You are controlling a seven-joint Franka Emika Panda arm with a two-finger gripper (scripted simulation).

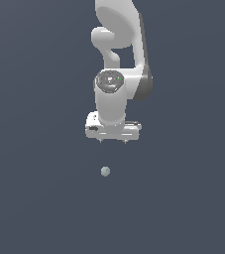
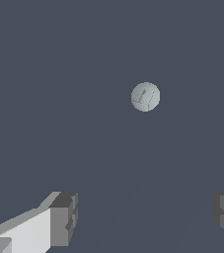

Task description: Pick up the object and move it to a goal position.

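Note:
The object, a tiny pale grey-green faceted ball point(image 1: 105, 171), lies on the flat dark grey surface. In the exterior view it sits below the white arm's gripper point(image 1: 113, 141), slightly toward that view's left, with a clear gap between them. The gripper is open and empty, its two short fingertips set wide apart. In the wrist view the ball point(image 2: 145, 97) shows beyond the gripper point(image 2: 145, 217), apart from both fingers point(image 2: 64, 217), which stand wide at the picture's edges. Nothing is held.
The white arm point(image 1: 121, 59) hangs down from the top of the exterior view. The dark grey surface point(image 1: 34, 198) fills the rest of both views.

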